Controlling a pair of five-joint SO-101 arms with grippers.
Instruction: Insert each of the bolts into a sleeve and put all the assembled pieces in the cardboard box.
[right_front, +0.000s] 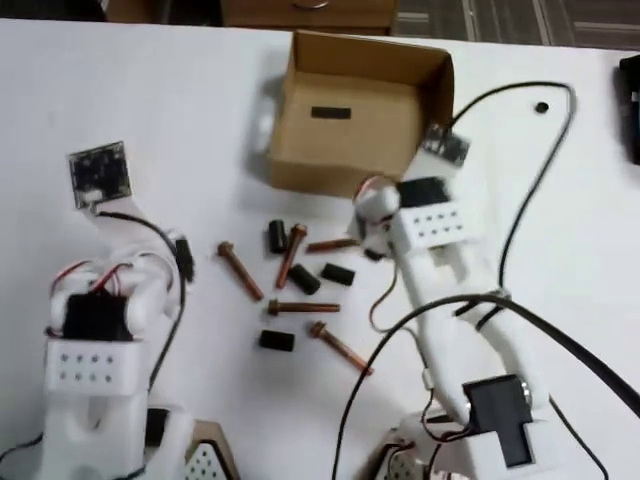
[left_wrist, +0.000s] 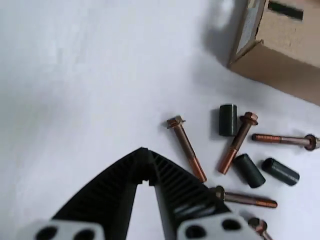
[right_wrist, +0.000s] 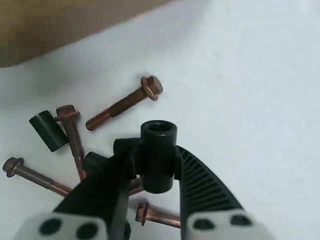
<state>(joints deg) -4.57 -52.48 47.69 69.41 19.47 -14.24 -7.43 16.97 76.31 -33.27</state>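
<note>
- Gripping a black sleeve (right_wrist: 159, 150) between its two ribbed fingers, the right hand (right_wrist: 157, 167) hangs over the white tabletop (right_wrist: 260, 75).
- The held sleeve stands on end, its open bore turned up toward the wrist camera.
- From above, five copper bolts (right_front: 303, 308) lie flat in a loose scatter between the two arms, pointing every which way.
- Four loose sleeves (right_front: 277, 341) are mixed in among them. One lies just beside a bolt's head and two sit close together near the middle of the scatter.
- None of the bolts on the tabletop is inside a sleeve.
- The cardboard box (right_front: 330, 165) stands beyond the scatter, its top open and its flaps raised.
- A small dark piece (right_front: 330, 112) lies on the box floor. It may be a sleeve, but it is too small to tell.
- The left hand (left_wrist: 144, 155) has its fingertips pressed together with nothing between them.
- It hangs over bare tabletop at the scatter's edge, near the nearest bolt (left_wrist: 187, 150) and well apart from the box.
</note>
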